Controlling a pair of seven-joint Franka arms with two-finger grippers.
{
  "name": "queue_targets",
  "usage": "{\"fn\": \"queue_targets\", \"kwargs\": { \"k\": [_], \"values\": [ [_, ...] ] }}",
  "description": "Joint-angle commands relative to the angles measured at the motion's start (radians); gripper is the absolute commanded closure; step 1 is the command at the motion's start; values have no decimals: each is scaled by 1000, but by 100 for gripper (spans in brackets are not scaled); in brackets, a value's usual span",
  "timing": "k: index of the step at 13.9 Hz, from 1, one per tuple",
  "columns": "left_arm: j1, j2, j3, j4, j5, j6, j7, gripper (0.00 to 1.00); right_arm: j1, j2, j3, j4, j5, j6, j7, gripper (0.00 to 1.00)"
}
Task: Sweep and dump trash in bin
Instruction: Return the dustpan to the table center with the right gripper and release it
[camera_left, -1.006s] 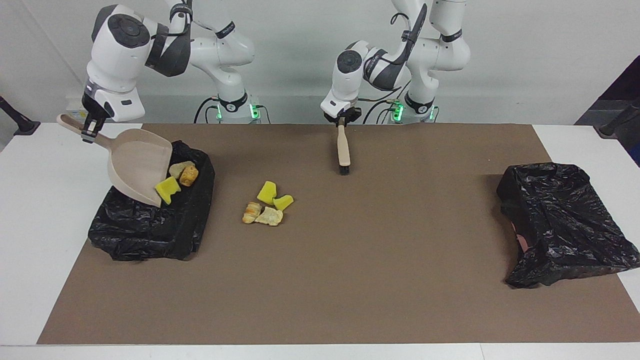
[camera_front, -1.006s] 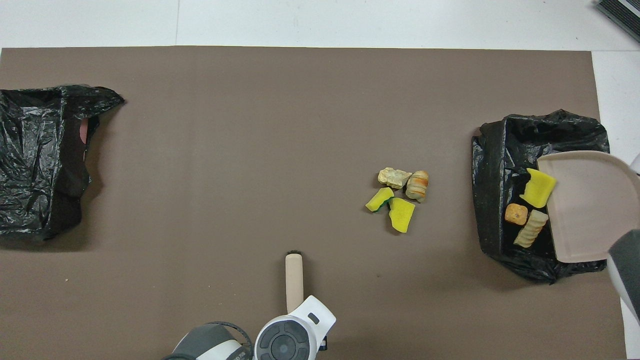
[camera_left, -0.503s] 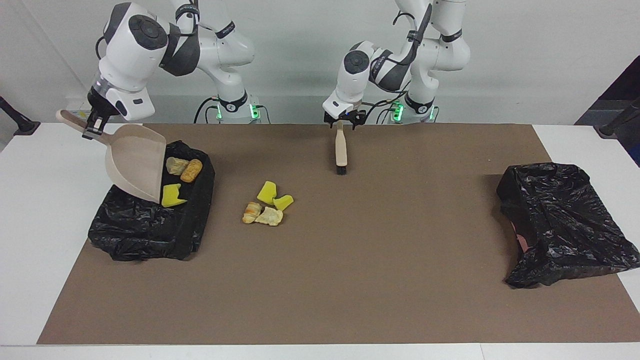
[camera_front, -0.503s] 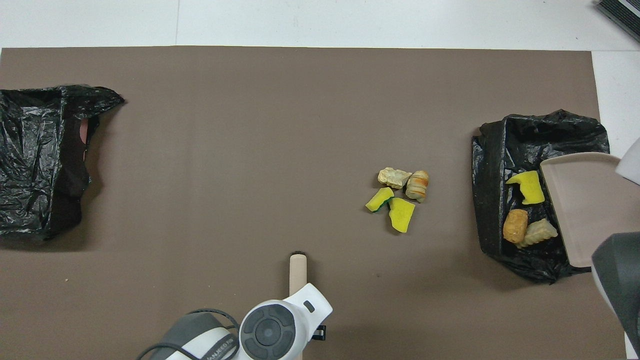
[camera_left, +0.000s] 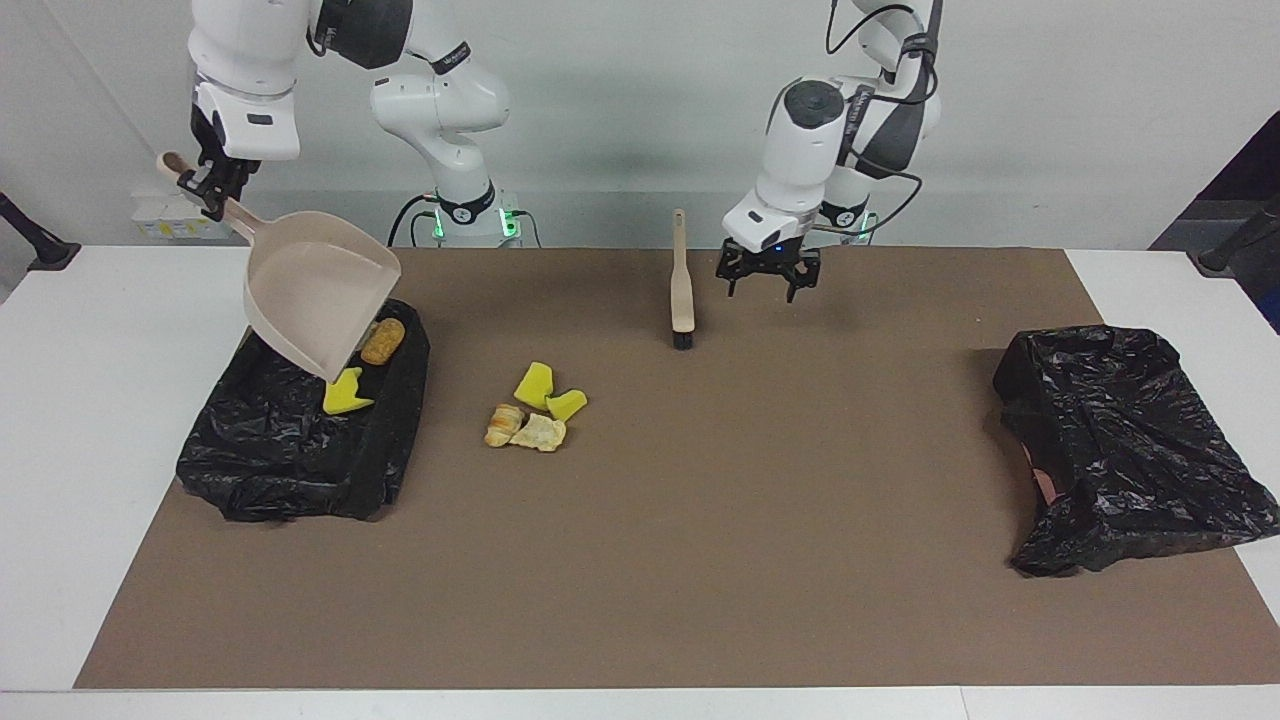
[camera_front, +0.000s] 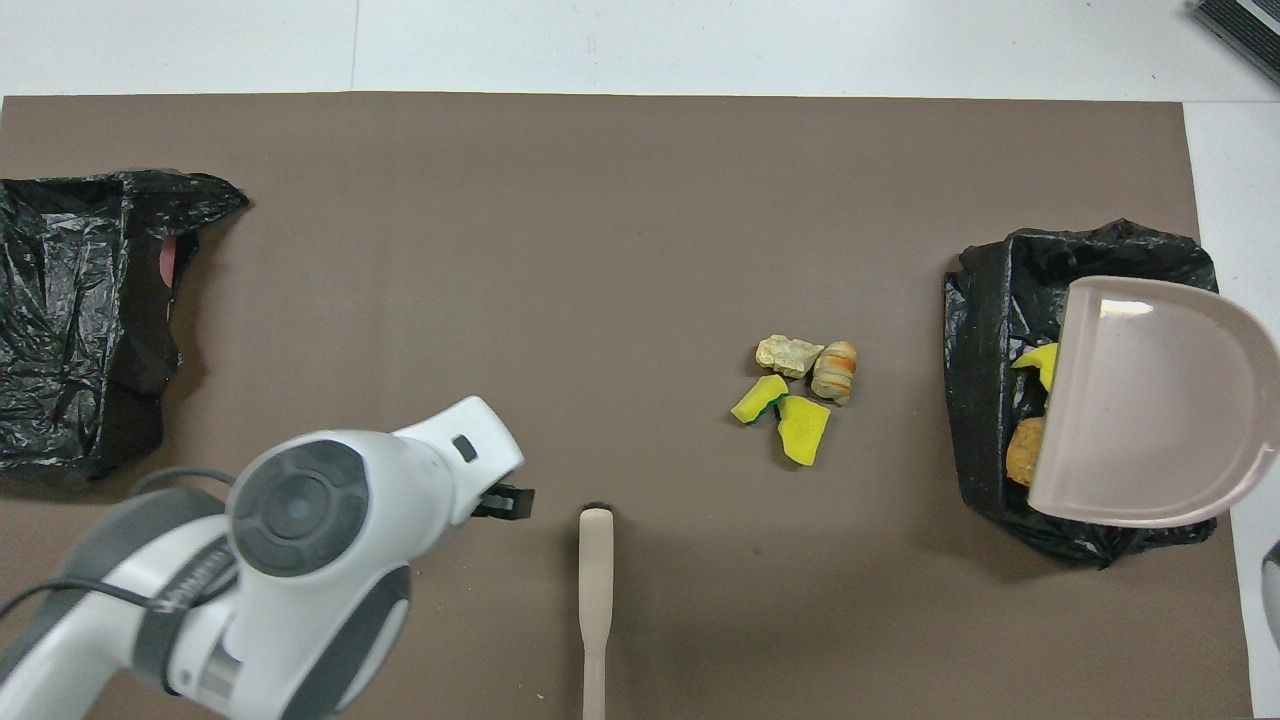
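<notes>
Several trash bits, yellow and tan, lie clustered on the brown mat. A yellow piece and a brown lump lie in the black-lined bin at the right arm's end. My right gripper is shut on the handle of the beige dustpan, which hangs tilted over that bin. The brush stands free with its bristle end on the mat, handle toward the robots. My left gripper hovers open beside it, holding nothing.
A second black bag lies crumpled at the left arm's end of the mat. The mat is bordered by white table on three sides. The left arm's wrist covers part of the mat in the overhead view.
The left gripper opened, let go of the brush and moved off toward the left arm's end. The right arm raised the dustpan, and the yellow piece dropped into the bin.
</notes>
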Motion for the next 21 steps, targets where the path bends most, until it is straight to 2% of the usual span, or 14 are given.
{"fn": "queue_targets", "kwargs": {
  "k": [1, 3, 5, 7, 9, 10, 12, 13, 15, 16, 18, 21],
  "values": [
    [-2, 25, 103, 162, 53, -133, 125, 0, -11, 3, 60, 9, 155, -22, 302, 100],
    [0, 58, 173, 297, 67, -225, 153, 0, -11, 23, 161, 4, 251, -19, 621, 100],
    [0, 58, 226, 371, 67, -281, 231, 0, -11, 64, 227, 6, 346, 2, 847, 100],
    [3, 61, 276, 467, 67, -356, 323, 0, -9, 128, 311, 13, 415, 77, 1126, 100],
    [4, 84, 310, 559, 71, -439, 351, 0, -7, 220, 406, 30, 429, 180, 1403, 100],
    [10, 103, 319, 605, 71, -475, 357, 0, -6, 295, 463, 53, 423, 207, 1540, 100],
    [30, 150, 321, 684, 68, -531, 363, 0, -3, 458, 563, 180, 404, 284, 1725, 100],
    [40, 153, 319, 688, 67, -537, 363, 0, 8, 530, 569, 253, 392, 304, 1785, 100],
    [50, 153, 319, 689, 68, -534, 363, 0, 37, 672, 610, 366, 284, 367, 1877, 100],
    [58, 147, 318, 684, 67, -534, 363, 0, 36, 735, 650, 390, 251, 423, 1903, 100],
    [61, 137, 312, 673, 85, -537, 363, 0, 63, 829, 666, 409, 160, 502, 1972, 100],
    [82, 137, 306, 670, 87, -533, 363, 0, 66, 906, 700, 409, 17, 562, 2066, 100]
  ]
}}
